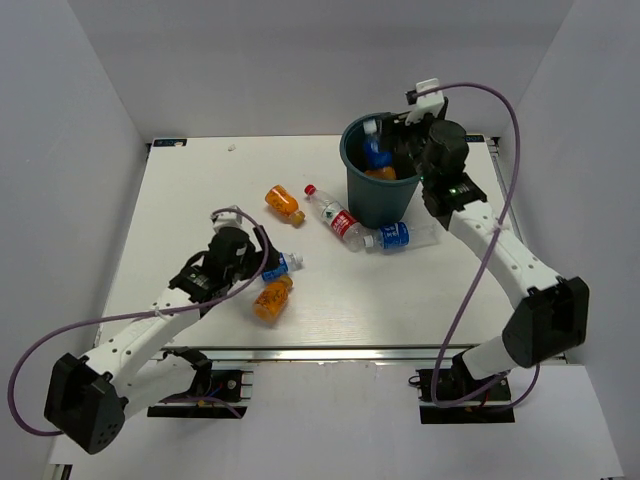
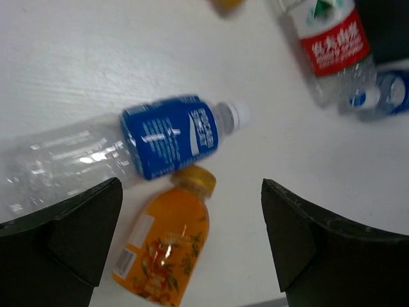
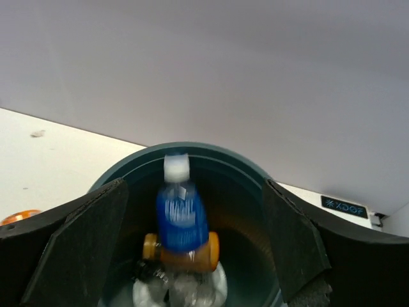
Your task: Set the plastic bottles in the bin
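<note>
The bin (image 1: 380,205) was dark teal-green. Inside, a blurred bottle (image 3: 181,214) showed a blue label and white cap above an orange bottle (image 3: 213,248). On the white table (image 1: 200,200), the blue-labelled bottle (image 2: 169,135) was clear with white print and a white cap. The orange-filled bottle (image 2: 167,246) had a golden cap and fruit-patterned label. The red-labelled bottle (image 2: 335,41) was clear, its label bearing white characters.

A blurred blue-label bottle (image 3: 181,217) is inside the bin (image 3: 252,185), over an orange bottle (image 3: 206,251). The right gripper (image 3: 195,185) is spread wide.
</note>
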Robot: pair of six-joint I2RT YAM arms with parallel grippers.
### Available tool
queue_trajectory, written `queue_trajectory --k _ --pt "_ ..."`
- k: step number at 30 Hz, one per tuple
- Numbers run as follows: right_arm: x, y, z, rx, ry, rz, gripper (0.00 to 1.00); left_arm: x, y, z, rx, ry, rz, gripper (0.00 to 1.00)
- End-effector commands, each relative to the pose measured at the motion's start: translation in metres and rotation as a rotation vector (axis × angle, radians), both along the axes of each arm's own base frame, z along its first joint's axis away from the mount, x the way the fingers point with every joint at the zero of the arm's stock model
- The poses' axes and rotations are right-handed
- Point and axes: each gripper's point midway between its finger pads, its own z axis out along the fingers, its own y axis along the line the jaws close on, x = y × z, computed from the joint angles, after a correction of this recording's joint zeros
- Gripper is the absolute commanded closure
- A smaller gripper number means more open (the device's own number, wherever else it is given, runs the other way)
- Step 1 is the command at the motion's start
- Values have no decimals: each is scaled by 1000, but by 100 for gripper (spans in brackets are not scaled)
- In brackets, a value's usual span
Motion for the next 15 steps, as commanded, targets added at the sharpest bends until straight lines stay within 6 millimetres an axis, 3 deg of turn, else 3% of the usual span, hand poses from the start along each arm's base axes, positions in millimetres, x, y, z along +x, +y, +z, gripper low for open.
queue_trajectory --k 1,5,6,7,12,15 --pt "-33 -4 27 98 -36 47 11 -21 -11 -21 37 74 -23 2" --pt "-63 -4 18 133 -4 113 11 -38 -27 -44 131 152 -81 2" --pt "-74 -7 24 142 -16 125 11 -43 -26 -47 165 171 -83 2" --pt "-80 -6 15 135 -2 139 11 -50 -30 -54 197 191 -99 2" --pt "-110 -17 19 191 -16 154 11 -67 -21 -75 280 256 -78 2" --pt "-123 -21 11 219 -7 157 11 -76 -34 -86 272 277 -133 4"
